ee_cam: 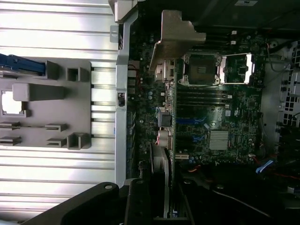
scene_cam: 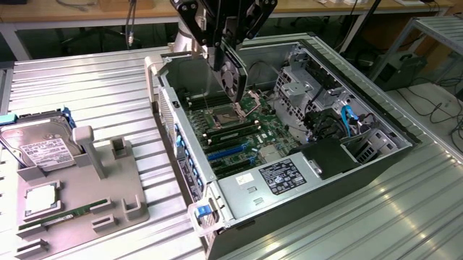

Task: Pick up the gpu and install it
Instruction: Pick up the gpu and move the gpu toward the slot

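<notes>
Hand (scene_cam: 227,50) is pinching the gpu (scene_cam: 233,78) by its upper edge. The card hangs edge-on and slightly tilted inside the open PC case (scene_cam: 376,162), above the motherboard (scene_cam: 242,135) and clear of it, roughly over the open CPU socket (scene_cam: 225,116). In the wrist view I see its silver end bracket (ee_cam: 176,37) over the board's rear edge.

Writing:
- One black-and-white label on the power supply (scene_cam: 285,176), print too small for me to read.
- One white label on the hard drive (scene_cam: 40,145), also unreadable.
- No brand I can make out anywhere.

Counts:
- One case, lying on its side on the ribbed metal bench (scene_cam: 87,86).
- One grey fixture tray (scene_cam: 108,189) at the exterior view's left.
- The tray carries one hard drive, one CPU chip (scene_cam: 43,199) and one RAM stick (scene_cam: 62,215).
- One finned heatsink (ee_cam: 219,139) on the board.
</notes>
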{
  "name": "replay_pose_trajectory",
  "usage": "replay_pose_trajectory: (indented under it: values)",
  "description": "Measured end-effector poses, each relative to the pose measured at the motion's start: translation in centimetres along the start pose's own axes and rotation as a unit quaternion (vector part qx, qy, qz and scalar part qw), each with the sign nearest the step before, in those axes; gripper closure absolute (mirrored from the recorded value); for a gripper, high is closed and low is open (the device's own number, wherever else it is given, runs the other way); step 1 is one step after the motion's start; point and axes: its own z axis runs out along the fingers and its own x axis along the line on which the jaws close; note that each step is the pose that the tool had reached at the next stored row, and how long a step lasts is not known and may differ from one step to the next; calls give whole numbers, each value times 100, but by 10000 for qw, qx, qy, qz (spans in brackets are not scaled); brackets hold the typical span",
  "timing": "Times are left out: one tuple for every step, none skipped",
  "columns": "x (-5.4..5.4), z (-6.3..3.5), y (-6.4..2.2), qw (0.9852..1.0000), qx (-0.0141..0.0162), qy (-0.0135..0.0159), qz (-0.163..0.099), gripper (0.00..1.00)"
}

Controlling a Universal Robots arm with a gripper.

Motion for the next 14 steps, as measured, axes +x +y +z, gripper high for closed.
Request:
replay_pose_trajectory:
  values:
    - [-5, 1, 0, 10000, 0, 0, 0, 73]
    - [-11, 1, 0, 10000, 0, 0, 0, 73]
    - [-17, 1, 0, 10000, 0, 0, 0, 73]
    - [-25, 1, 0, 10000, 0, 0, 0, 73]
    - [-38, 1, -1, 10000, 0, 0, 0, 73]
    - [-58, 2, -2, 10000, 0, 0, 0, 73]
    - [-70, 3, -2, 10000, 0, 0, 0, 73]
    - [-78, 3, -2, 10000, 1, 0, 0, 73]
    - [-87, 3, -3, 10000, 0, 0, 0, 73]
    - [-96, 4, -3, 10000, 0, 0, 0, 73]
    - [-103, 4, -4, 10000, 0, 0, 0, 73]
    - [-113, 4, -4, 10000, 0, 0, 0, 73]
    - [-123, 5, -4, 10000, 0, 0, 0, 73]
    - [-133, 5, -5, 10000, 0, 0, 0, 73]
